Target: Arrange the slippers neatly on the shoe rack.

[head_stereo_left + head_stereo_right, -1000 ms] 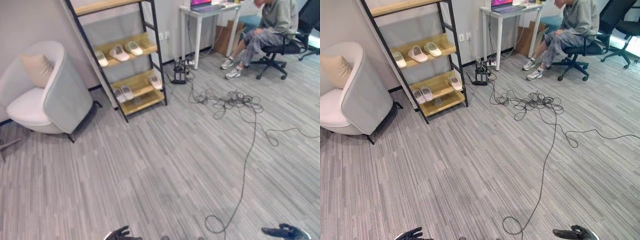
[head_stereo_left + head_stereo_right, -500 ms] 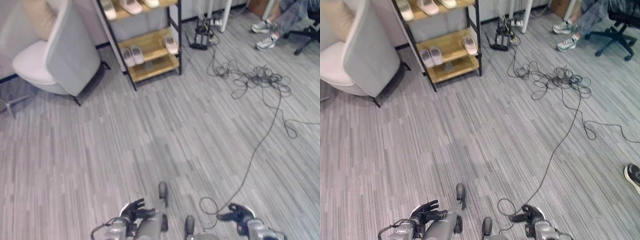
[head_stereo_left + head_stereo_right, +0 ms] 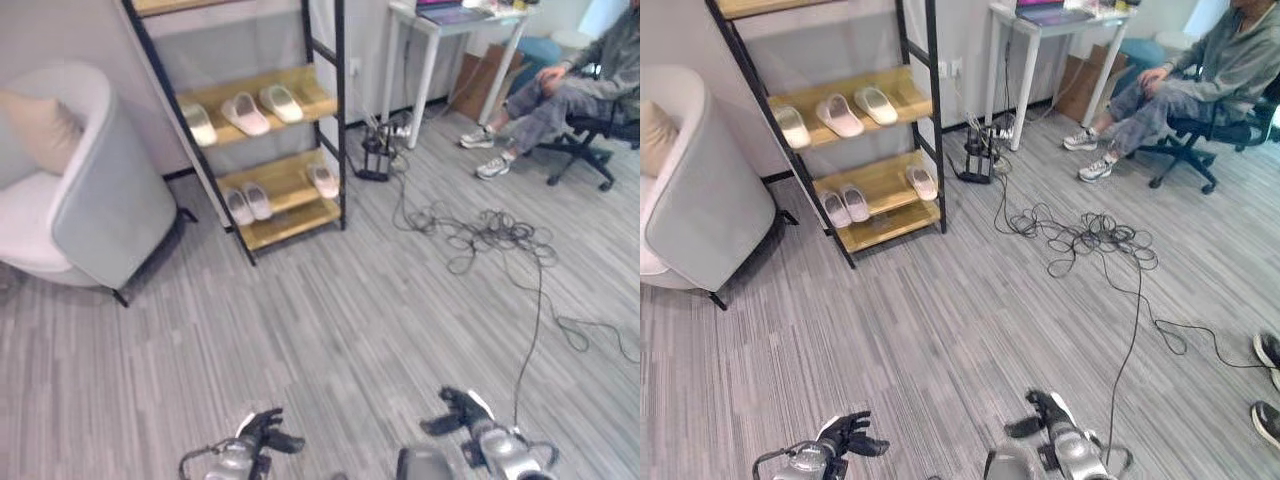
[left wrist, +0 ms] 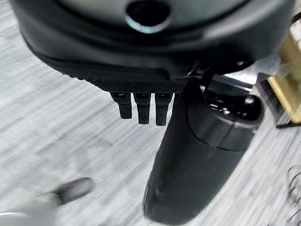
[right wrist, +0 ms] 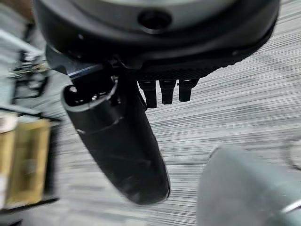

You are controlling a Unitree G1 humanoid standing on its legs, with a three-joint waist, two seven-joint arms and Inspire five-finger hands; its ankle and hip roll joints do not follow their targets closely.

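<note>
Slippers (image 3: pixel 245 112) sit on shoe rack (image 3: pixel 262 95) shelves, beside grey armchair (image 3: pixel 110 205). Left hand (image 3: pixel 262 432) and right hand (image 3: pixel 455 412) hover low over floor, fingers relaxed, holding nothing. Person (image 3: pixel 575 90) seated nearby.

Head pair: we look down from head height across the floor (image 3: pixel 330 320) at the shoe rack (image 3: pixel 250 130); both eyes share it.
Wrist cameras: very close, along each hand toward floor.
</note>
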